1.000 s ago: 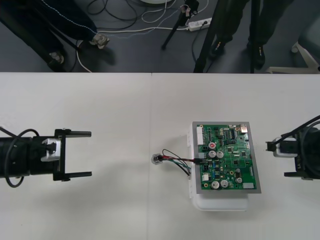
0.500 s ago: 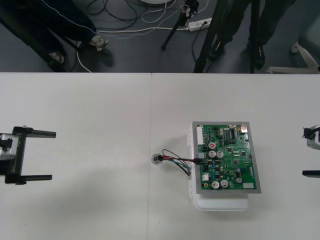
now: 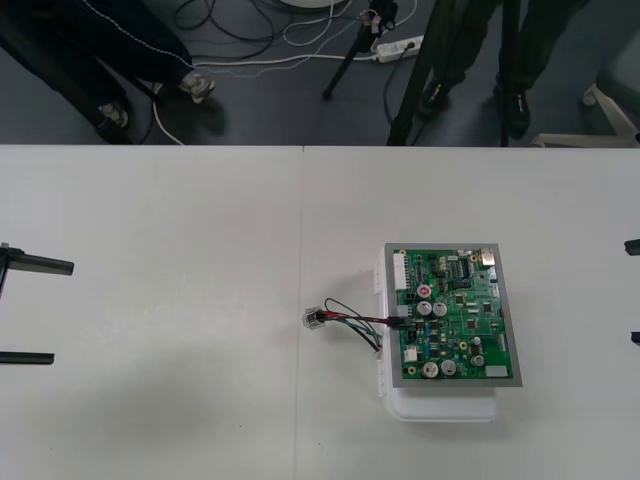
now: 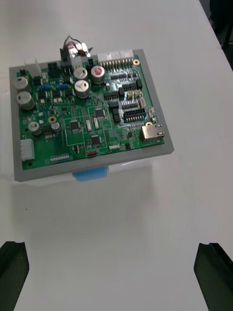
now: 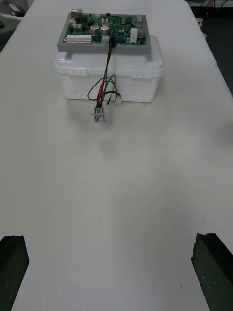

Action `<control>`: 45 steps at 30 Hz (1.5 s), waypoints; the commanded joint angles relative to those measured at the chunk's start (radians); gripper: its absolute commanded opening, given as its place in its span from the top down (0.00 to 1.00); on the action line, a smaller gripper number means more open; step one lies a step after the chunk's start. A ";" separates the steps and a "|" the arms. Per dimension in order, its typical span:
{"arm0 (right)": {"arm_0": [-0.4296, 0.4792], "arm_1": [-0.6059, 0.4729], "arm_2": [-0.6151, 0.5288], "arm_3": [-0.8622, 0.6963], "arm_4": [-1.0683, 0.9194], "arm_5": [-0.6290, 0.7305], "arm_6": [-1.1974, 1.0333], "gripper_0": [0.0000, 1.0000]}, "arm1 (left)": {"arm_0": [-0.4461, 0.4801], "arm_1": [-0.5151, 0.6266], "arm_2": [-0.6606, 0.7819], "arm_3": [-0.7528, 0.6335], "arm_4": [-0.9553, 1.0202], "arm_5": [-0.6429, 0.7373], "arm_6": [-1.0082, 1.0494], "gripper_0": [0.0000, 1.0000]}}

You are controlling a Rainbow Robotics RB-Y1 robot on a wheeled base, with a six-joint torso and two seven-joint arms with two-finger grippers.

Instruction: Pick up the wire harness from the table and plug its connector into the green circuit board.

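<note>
Left gripper point(image 3: 25, 311): mine, fingers spread wide and holding nothing, well apart from the harness ahead of it.
Right gripper point(image 3: 634, 292): also wide and empty, on the board's other side.
Circuit board point(image 3: 455, 315): flat and green, studded with silver cans. It sits raised on a white box-like base point(image 3: 440, 405) between my grippers, nearer the right.
Wire harness point(image 3: 350, 320): thin red, black and green wires in slack loops, on the left gripper's side of the board.
Plug point(image 5: 110, 43): small and black. It appears seated at the board's edge, which would explain why the wires climb the base.
Socket point(image 3: 313, 318): round, shiny, flanged metal — the free end, held up by its wires above the worktop point(image 3: 180, 400) near the base.
Judgement: plugging looks done — I have nothing left to hold.
</note>
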 commanded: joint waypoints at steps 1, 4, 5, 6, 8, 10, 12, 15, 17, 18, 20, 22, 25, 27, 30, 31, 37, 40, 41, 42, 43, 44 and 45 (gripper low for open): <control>0.014 -0.060 -0.083 0.058 -0.108 -0.082 0.034 0.00 | 0.033 0.050 0.065 -0.023 0.021 -0.105 0.085 0.01; 0.015 -0.060 -0.117 0.068 -0.127 -0.095 0.044 0.00 | 0.033 0.050 0.063 -0.023 0.029 -0.107 0.091 0.01; 0.015 -0.061 -0.125 0.068 -0.128 -0.095 0.047 0.00 | 0.033 0.050 0.063 -0.023 0.031 -0.108 0.092 0.01; 0.015 -0.060 -0.137 0.068 -0.128 -0.095 0.052 0.00 | 0.033 0.050 0.063 -0.025 0.032 -0.110 0.094 0.01; 0.014 -0.061 -0.153 0.068 -0.135 -0.095 0.060 0.00 | 0.033 0.048 0.063 -0.025 0.032 -0.113 0.097 0.01; 0.015 -0.063 -0.156 0.073 -0.153 -0.095 0.069 0.00 | 0.033 0.047 0.062 -0.025 0.034 -0.116 0.100 0.01; 0.023 -0.067 -0.153 0.084 -0.182 -0.095 0.080 0.00 | 0.033 0.041 0.062 -0.036 0.032 -0.122 0.106 0.01; 0.044 -0.083 -0.149 0.091 -0.217 -0.095 0.093 0.00 | 0.033 0.038 0.062 -0.046 0.040 -0.131 0.112 0.01; 0.075 -0.089 -0.151 0.091 -0.247 -0.095 0.100 0.00 | 0.033 0.038 0.062 -0.049 0.041 -0.143 0.118 0.01; 0.081 -0.089 -0.151 0.091 -0.251 -0.095 0.101 0.00 | 0.033 0.038 0.062 -0.049 0.041 -0.146 0.118 0.01; 0.107 -0.092 -0.153 0.090 -0.268 -0.095 0.107 0.00 | 0.034 0.035 0.062 -0.048 0.040 -0.151 0.120 0.01; 0.141 -0.092 -0.153 0.079 -0.273 -0.095 0.113 0.00 | 0.033 0.028 0.062 -0.040 0.040 -0.157 0.120 0.01; 0.178 -0.092 -0.153 0.068 -0.271 -0.095 0.120 0.00 | 0.033 0.028 0.062 -0.040 0.040 -0.157 0.120 0.01; 0.188 -0.092 -0.143 0.064 -0.271 -0.095 0.123 0.00 | 0.033 0.028 0.062 -0.040 0.040 -0.157 0.120 0.01; 0.185 -0.092 -0.134 0.062 -0.271 -0.095 0.127 0.00 | 0.033 0.028 0.062 -0.040 0.040 -0.157 0.120 0.00; 0.185 -0.092 -0.134 0.062 -0.271 -0.095 0.127 0.00 | 0.033 0.028 0.062 -0.040 0.040 -0.157 0.120 0.01; 0.184 -0.092 -0.133 0.025 -0.270 -0.095 0.156 0.00 | 0.033 0.028 0.062 -0.040 0.040 -0.157 0.120 0.01; 0.182 -0.092 -0.130 0.012 -0.270 -0.095 0.164 0.00 | 0.033 0.028 0.062 -0.040 0.040 -0.157 0.120 0.01; 0.181 -0.092 -0.126 0.009 -0.270 -0.095 0.169 0.00 | 0.033 0.028 0.062 -0.040 0.040 -0.157 0.120 0.01; 0.181 -0.092 -0.125 0.009 -0.270 -0.095 0.170 0.00 | 0.033 0.028 0.062 -0.040 0.040 -0.157 0.120 0.01; 0.179 -0.092 -0.123 0.009 -0.270 -0.095 0.172 0.00 | 0.033 0.028 0.062 -0.040 0.040 -0.157 0.120 0.01; 0.178 -0.090 -0.119 0.009 -0.270 -0.095 0.172 0.00 | 0.033 0.028 0.062 -0.040 0.040 -0.157 0.120 0.01; 0.176 -0.092 -0.113 0.009 -0.270 -0.095 0.175 0.00 | 0.033 0.028 0.062 -0.040 0.040 -0.157 0.120 0.01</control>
